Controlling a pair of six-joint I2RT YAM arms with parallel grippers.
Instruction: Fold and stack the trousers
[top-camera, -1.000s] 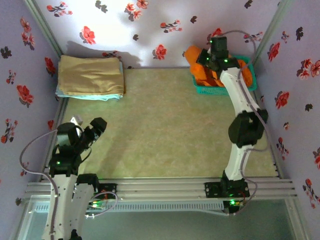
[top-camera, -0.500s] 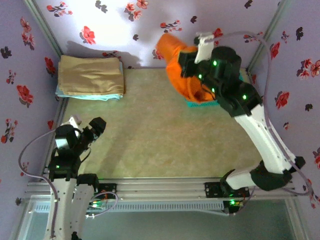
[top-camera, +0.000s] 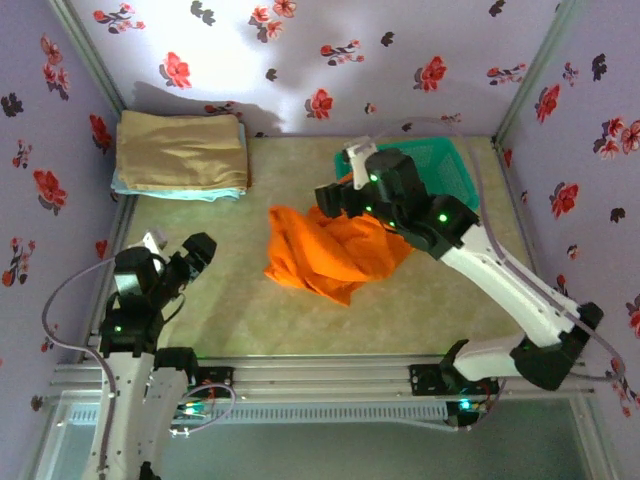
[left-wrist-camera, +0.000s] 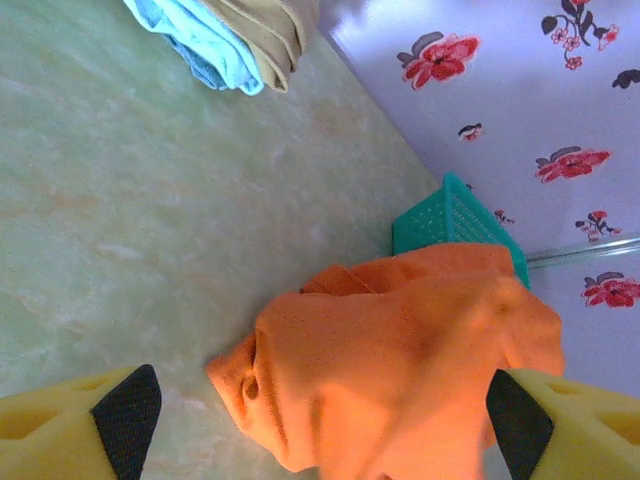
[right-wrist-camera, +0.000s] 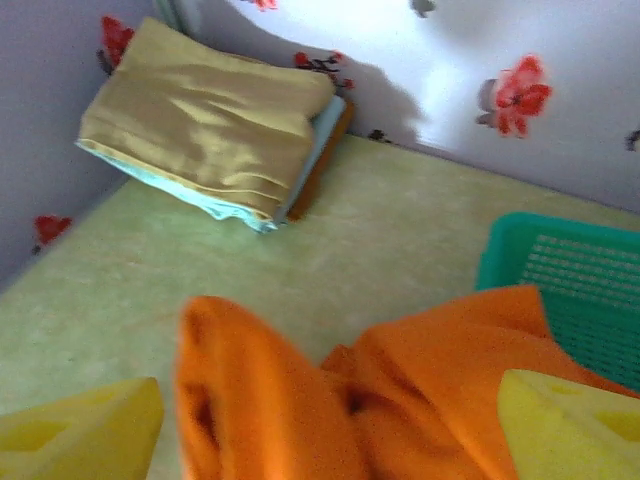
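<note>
The orange trousers lie in a crumpled heap on the middle of the table. My right gripper hangs over the heap's far edge, jaws wide apart. In the right wrist view the trousers spread below and between its yellow fingers, with nothing pinched. At the near left, a little short of the heap, my left gripper stands open. In the left wrist view the trousers lie ahead of its spread fingers.
A teal basket stands at the back right, just behind the heap. A folded tan cloth rests on a light blue one in the back left corner. Flowered walls close the table on three sides.
The right arm lifted the trousers out of the basket, swung them left and toward me, and opened, leaving them heaped on the table. The left arm barely moved.
</note>
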